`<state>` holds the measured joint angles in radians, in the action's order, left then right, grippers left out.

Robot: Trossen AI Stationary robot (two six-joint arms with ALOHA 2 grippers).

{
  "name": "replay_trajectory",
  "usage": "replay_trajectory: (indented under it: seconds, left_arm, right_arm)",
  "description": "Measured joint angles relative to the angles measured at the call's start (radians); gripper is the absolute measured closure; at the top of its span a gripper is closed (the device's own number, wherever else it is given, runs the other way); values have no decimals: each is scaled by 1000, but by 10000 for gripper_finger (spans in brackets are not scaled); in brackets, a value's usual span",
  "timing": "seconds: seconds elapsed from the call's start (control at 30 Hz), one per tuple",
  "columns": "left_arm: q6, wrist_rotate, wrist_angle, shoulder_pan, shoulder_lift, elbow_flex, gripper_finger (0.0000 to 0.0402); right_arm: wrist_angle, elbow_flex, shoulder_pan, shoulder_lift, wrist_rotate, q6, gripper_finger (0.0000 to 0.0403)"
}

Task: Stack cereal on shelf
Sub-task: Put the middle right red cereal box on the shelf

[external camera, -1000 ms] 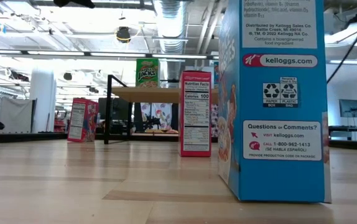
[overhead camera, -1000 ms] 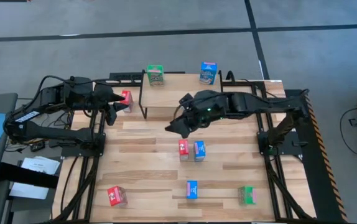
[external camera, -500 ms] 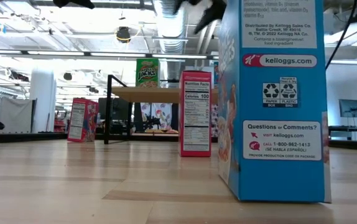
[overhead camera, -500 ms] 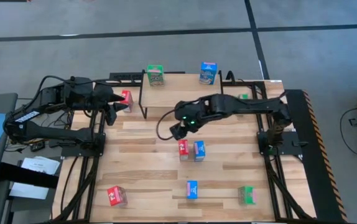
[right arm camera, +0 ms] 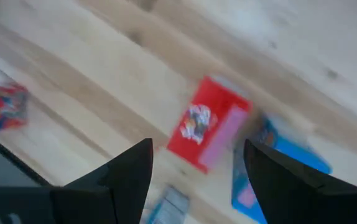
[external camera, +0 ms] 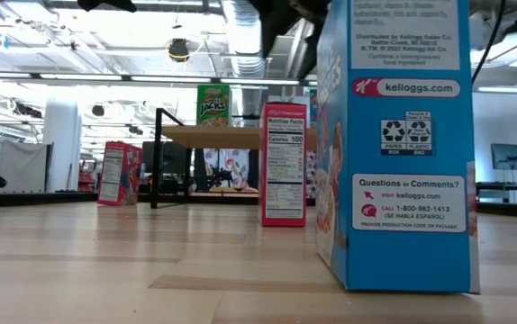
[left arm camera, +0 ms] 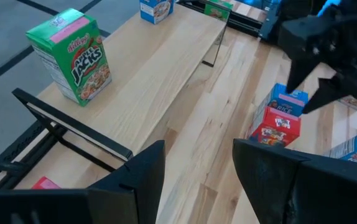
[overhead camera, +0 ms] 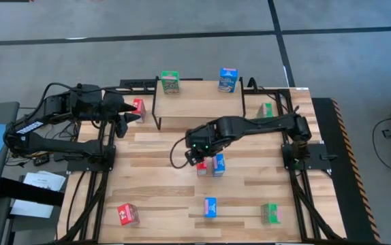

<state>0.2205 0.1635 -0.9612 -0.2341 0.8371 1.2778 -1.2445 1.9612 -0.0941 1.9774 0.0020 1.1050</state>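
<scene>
Over the middle of the desk, the right gripper hangs right above a red cereal box that stands just beside a blue box; its fingers are spread wide with nothing between them, and the red box shows in the gap in the wrist view. Up at the far edge sits the shelf, with a green box on its left end and another blue box on its right end. The left gripper waits off the shelf's left side, right by a red box; its fingers are partly apart and hold nothing as far as I can tell, though the view's not great there. Closer to the near edge there's a red box, a blue box and a green box, all well apart. One more green box sits by the right arm's base.
</scene>
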Motion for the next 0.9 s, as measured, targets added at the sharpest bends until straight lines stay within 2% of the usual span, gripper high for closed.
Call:
replay_trajectory:
  seconds: [0.3,0.57,0.9]
  left_arm:
    - [-37,0,-17,0,0,0,226]
    - [-52,0,-18,0,0,0,226]
    - [-57,0,-24,0,0,0,226]
  right_arm:
    - [8,0,-37,40,1,93,127]
    - [96,0,-36,45,-105,91,127]
    - [125,-1,-28,53,-81,106,127]
